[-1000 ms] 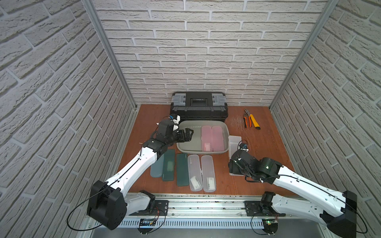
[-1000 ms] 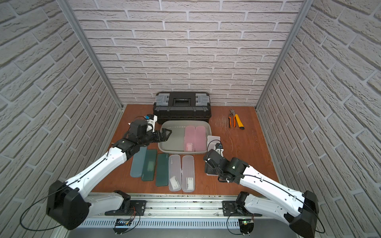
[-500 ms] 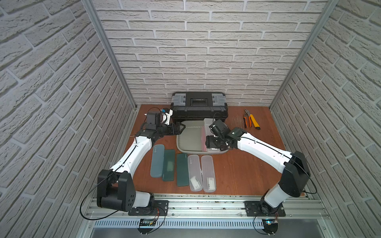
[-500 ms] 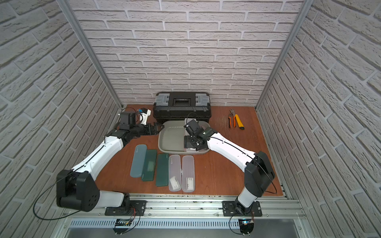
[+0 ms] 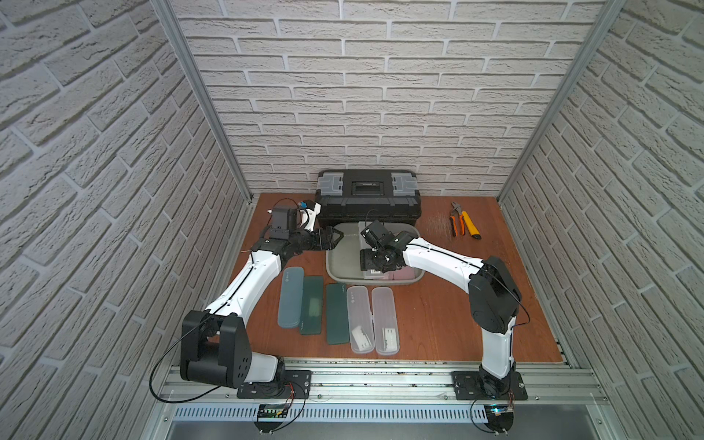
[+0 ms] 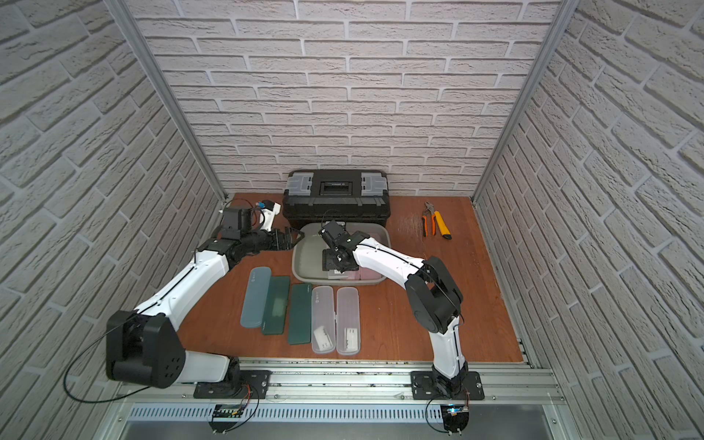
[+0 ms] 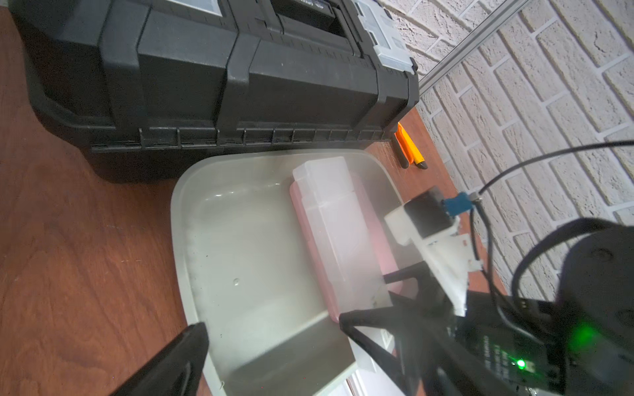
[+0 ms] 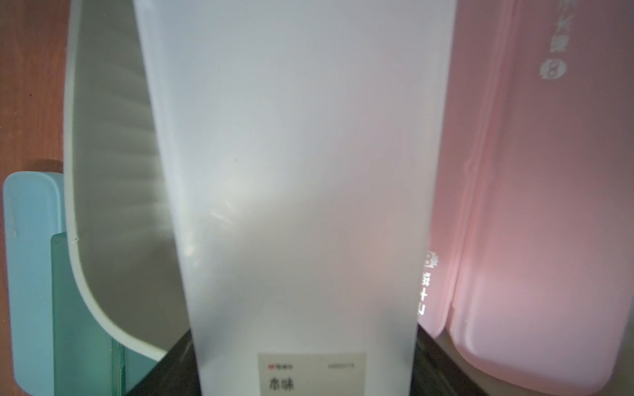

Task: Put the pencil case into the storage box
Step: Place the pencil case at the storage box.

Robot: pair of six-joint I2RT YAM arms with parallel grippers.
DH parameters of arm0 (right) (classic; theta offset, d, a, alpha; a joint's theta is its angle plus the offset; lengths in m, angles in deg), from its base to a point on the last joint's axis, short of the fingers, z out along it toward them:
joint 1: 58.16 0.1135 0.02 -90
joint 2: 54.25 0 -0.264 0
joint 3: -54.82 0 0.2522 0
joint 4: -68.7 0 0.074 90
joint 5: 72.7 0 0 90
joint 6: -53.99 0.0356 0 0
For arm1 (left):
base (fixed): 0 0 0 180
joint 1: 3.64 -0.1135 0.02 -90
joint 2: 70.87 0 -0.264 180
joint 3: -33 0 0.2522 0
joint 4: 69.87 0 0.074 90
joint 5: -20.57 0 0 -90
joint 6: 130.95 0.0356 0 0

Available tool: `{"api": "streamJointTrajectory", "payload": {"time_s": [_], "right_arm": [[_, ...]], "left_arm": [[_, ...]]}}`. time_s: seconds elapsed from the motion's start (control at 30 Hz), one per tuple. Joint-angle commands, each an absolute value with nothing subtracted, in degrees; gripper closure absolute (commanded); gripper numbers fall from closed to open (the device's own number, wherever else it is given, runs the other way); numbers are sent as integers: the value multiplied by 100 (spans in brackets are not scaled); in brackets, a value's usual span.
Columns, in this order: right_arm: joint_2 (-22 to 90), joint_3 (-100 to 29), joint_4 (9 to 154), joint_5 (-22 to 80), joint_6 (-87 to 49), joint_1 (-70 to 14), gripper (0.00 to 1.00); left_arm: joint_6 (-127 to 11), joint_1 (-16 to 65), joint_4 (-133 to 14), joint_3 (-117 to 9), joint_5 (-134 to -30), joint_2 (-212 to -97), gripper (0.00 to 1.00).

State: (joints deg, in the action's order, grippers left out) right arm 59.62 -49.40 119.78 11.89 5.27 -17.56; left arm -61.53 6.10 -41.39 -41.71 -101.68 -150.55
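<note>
- Both top views: the storage box (image 5: 343, 259) (image 6: 308, 261) sits mid-table, just before the black toolbox (image 5: 367, 202) at the back edge. The right gripper (image 5: 375, 263) (image 6: 335, 263) reaches inside it, clamped on the frosted pencil case (image 5: 375, 273). The left gripper (image 5: 337, 239) (image 6: 293, 238), jaws apart and empty, is at the box's back-left corner. Five spare cases (image 5: 337, 313) line the table's front half.
- Left wrist: the pencil case (image 7: 336, 223) lies over pink cases (image 7: 382, 240) along the box's right side.
- Right wrist: dark fingers (image 8: 434, 363) flank the pencil case's labelled end, with the pink cases (image 8: 531, 205) beside it.
</note>
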Motion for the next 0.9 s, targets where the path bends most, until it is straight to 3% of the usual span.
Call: {"api": "streamJointTrajectory", "payload": {"time_s": [0.0, 0.17, 0.4, 0.63, 0.87], "right_arm": [[6087, -5061, 11565, 1018, 859, -1729, 43], [6343, -5237, 11326, 1196, 921, -1723, 36], [6641, -5527, 11472, 1221, 987, -1729, 14], [6412, -5504, 11540, 1058, 700, -1729, 13], [6473, -5812, 12079, 281, 148, -1711, 13]], "left_arm": [[-6082, 653, -4430, -4177, -10265, -14930, 1], [-5978, 834, -4483, -4111, -10168, -14850, 2], [-5853, 912, -4352, -4107, -9859, -14682, 1], [-5844, 915, -4337, -4110, -9811, -14658, 2], [-5926, 765, -4381, -4040, -9499, -14538, 2]]}}
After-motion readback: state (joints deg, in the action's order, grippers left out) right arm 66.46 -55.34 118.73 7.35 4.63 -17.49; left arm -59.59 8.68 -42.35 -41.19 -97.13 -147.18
